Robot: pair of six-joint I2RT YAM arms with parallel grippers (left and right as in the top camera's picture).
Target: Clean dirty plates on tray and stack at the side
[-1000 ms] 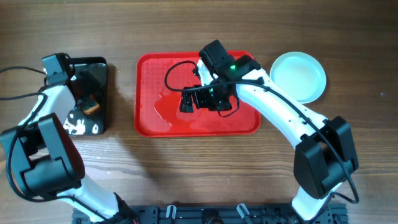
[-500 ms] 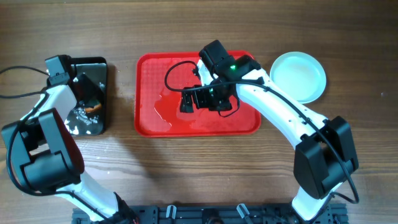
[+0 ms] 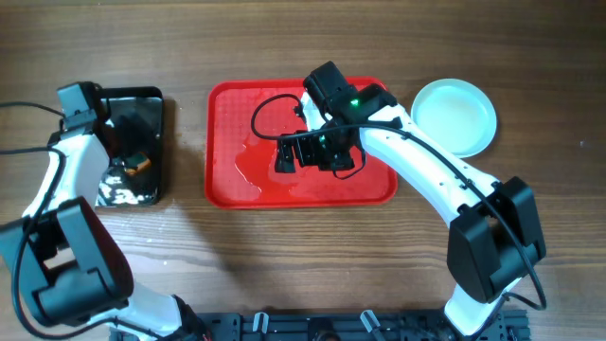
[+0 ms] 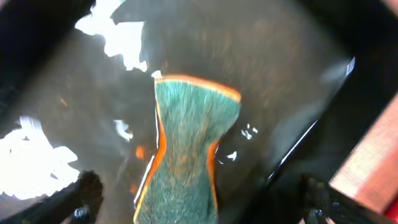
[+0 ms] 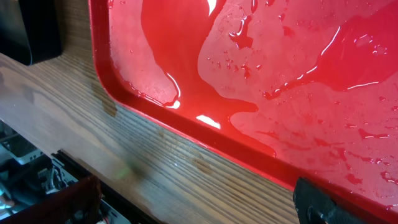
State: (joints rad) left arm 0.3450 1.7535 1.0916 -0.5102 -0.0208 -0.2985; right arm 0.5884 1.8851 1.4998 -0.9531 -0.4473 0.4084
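Note:
The red tray (image 3: pixel 232 180) lies mid-table, wet, with no plate on it; its wet floor and rim (image 5: pixel 186 134) fill the right wrist view. The pale-blue plates (image 3: pixel 455 116) sit on the table right of the tray; from above I cannot tell how many are stacked. My right gripper (image 3: pixel 280 154) hovers over the tray's middle, open and empty (image 5: pixel 199 208). My left gripper (image 3: pixel 133 163) is over the black tray (image 3: pixel 151 99), open (image 4: pixel 202 205), its fingers wide on either side of a green sponge (image 4: pixel 186 149) with an orange edge that lies in the water.
The glossy black tray (image 4: pixel 280 74) holds water with white glare patches. A puddle (image 5: pixel 180 43) spreads over the red tray's left half. Bare wooden table (image 5: pixel 124 149) lies between the two trays and in front of them. The arm mounts stand at the front edge.
My left arm's wrist has shifted a little over the black tray. The right arm, the plates and the red tray have not moved.

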